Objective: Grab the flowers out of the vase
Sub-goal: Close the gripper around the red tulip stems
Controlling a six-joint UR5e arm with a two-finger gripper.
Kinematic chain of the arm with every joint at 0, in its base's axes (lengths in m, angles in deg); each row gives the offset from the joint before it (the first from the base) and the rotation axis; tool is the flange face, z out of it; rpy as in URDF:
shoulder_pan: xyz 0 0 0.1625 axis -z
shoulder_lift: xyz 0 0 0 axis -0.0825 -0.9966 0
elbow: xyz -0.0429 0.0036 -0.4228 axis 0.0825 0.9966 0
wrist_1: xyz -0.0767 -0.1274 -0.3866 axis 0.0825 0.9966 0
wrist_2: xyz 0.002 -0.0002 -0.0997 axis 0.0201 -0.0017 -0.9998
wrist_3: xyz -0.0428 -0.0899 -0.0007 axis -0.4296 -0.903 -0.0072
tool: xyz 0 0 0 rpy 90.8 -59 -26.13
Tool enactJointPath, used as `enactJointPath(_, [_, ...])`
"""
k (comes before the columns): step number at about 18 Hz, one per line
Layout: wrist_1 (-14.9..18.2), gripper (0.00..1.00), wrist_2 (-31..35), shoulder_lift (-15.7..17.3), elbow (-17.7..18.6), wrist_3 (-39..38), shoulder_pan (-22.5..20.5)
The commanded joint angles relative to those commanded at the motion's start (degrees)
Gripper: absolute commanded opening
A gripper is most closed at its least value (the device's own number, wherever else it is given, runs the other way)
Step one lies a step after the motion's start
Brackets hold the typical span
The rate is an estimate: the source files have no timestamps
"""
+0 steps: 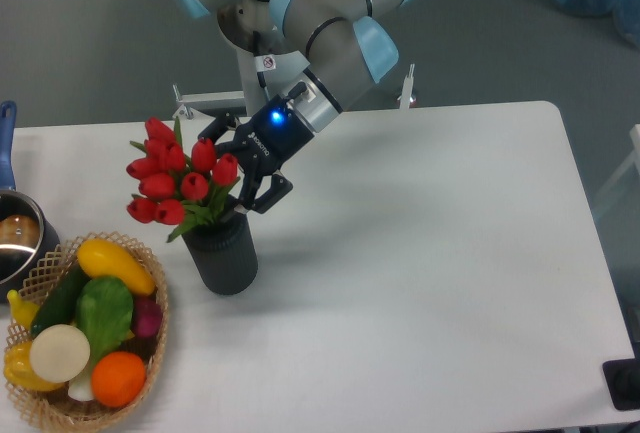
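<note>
- You have the gripper (238,168) right up against the flowers (178,177), on their right side just above the vase (224,251); its jaws look parted around the bunch, not clamped.
- The stems sit inside the vase, so the grasp and the lift are, by my reading, both left to do.
- The vase stands on a white table (440,253); a wicker basket (150,373) of fruit and vegetables lies just left of the vase.
- A pot (18,238) sits further left, at the frame's edge.
- Grey floor shows behind the table.
</note>
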State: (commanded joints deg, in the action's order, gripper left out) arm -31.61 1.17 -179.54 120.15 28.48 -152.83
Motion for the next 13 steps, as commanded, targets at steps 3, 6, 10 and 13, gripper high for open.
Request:
enactJointPath(3, [0.0, 0.3, 0.0, -0.2, -0.4, 1.1, -0.1])
enactJointPath(6, [0.0, 0.22, 0.1, -0.2, -1.0, 1.1, -0.2])
enactJointPath(10, [0.0, 0.19, -0.1, 0.6, -1.1, 0.5, -0.9])
enactJointPath(13, [0.0, 0.19, -0.4, 0.9, -1.4, 0.1, -1.1])
